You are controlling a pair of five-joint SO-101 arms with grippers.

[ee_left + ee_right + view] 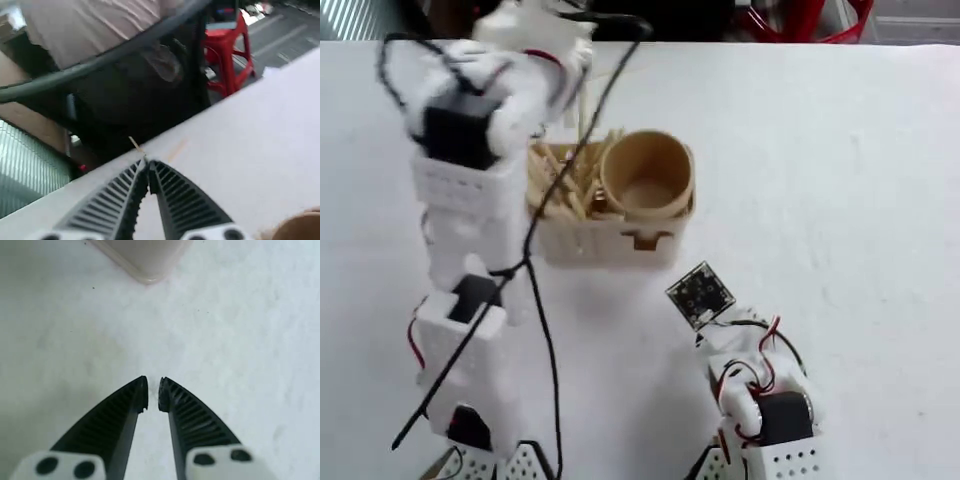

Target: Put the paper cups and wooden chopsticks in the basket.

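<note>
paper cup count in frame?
1. The paper cup stands upright in the basket, beside the chopsticks. More could be nested inside it; cannot tell.

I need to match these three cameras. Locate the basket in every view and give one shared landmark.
High view: the basket sits mid-table, holding a paper cup and chopsticks.
Left wrist view: a tan edge beside the left tool, which pinches a chopstick; basket or cup, I cannot tell.
Right wrist view: the basket's corner lies ahead of the right tool, apart from it.
Shared landmark: the white table.
</note>
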